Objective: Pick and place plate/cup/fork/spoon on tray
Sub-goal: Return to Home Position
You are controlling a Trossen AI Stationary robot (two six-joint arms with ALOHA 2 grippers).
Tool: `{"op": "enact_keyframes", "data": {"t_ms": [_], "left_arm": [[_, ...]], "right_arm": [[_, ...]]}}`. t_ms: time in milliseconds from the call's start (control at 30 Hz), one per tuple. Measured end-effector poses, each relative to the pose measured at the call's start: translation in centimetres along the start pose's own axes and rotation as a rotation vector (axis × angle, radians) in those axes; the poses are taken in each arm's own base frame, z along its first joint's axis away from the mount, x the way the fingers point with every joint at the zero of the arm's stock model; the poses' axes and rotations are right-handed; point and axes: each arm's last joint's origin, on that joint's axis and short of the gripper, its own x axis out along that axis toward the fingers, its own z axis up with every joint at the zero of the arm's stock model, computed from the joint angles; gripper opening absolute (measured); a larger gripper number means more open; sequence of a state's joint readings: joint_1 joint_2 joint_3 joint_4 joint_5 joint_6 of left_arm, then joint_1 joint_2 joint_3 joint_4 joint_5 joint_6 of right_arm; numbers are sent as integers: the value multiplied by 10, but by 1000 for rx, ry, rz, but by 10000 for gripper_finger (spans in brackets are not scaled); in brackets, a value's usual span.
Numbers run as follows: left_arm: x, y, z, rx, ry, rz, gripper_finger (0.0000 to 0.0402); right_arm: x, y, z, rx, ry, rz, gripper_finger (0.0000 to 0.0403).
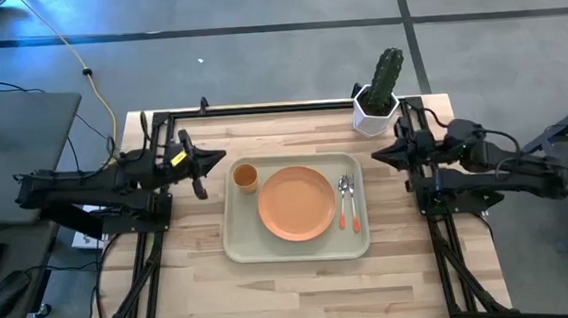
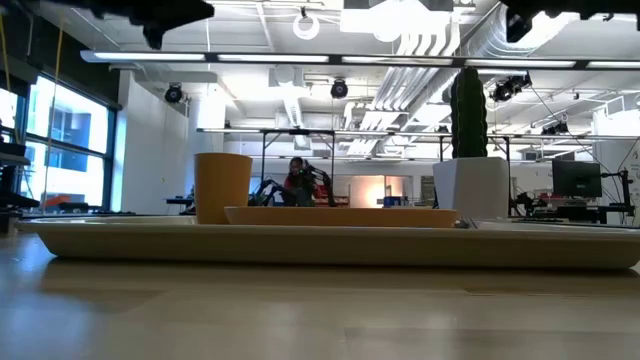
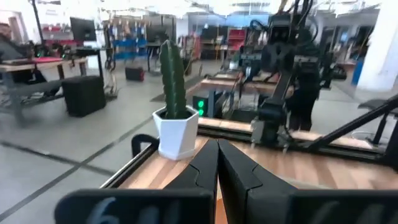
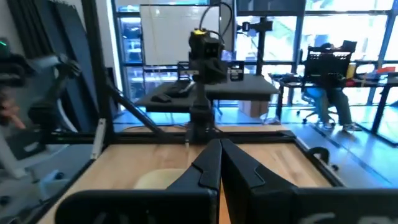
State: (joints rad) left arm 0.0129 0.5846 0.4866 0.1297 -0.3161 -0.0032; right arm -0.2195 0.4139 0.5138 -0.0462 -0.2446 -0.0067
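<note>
The beige tray lies in the table's middle. On it rest the orange plate, the small orange cup standing upright at its far left corner, and the fork and spoon side by side right of the plate. In the low view the cup and plate stand on the tray. My left gripper is shut and empty, raised left of the tray; it shows in its wrist view. My right gripper is shut and empty, right of the tray.
A white pot with a green cactus stands at the table's far right corner, close to my right arm. Black frame rails run along the table's far edge. Bare wood lies near the front edge.
</note>
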Motion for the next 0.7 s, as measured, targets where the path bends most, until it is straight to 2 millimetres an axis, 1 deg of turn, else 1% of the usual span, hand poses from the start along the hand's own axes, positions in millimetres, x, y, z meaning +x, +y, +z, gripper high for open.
{"op": "enact_keyframes", "data": {"t_ms": [67, 100, 167, 200, 267, 333, 400, 433, 500, 533, 600, 633, 700], "left_arm": [[-3, 0, -14, 9, 7, -6, 0], [-4, 1, -24, 9, 35, -3, 0], [-6, 1, -38, -58, 70, 6, 0], [-7, 1, -42, -89, 72, -1, 0], [-9, -1, -43, -98, 38, -64, 0], [-12, -3, -42, -57, 23, -135, 0], [-16, -2, -44, -27, 41, -139, 0], [-18, -1, -45, -22, 54, -109, 0], [-22, 4, -47, -26, 75, 3, 0], [-24, 7, -48, -46, 86, 59, 0], [-27, 11, -51, -87, 109, 152, 0], [-29, 12, -52, -98, 123, 177, 0], [-32, 12, -60, -50, 201, 159, 0]], "right_arm": [[-5, 1, -6, 36, 1, 9, 0], [-6, 2, -10, 54, 6, 6, 0], [-8, 1, -19, 63, 18, -22, 0], [-9, 1, -23, 57, 22, -28, 0], [-10, 2, -28, 40, 24, -27, 0], [-12, 3, -32, 35, 20, -19, 0], [-15, 4, -32, 22, 9, -13, 0], [-17, 4, -32, -7, 5, -28, 0], [-20, 1, -33, -66, 11, -125, 0], [-21, 0, -33, -70, 13, -179, 0], [-23, -2, -31, -25, -4, -253, 0], [-23, -2, -30, 6, -22, -259, 0], [-26, 0, -29, 18, -37, -212, 0]]}}
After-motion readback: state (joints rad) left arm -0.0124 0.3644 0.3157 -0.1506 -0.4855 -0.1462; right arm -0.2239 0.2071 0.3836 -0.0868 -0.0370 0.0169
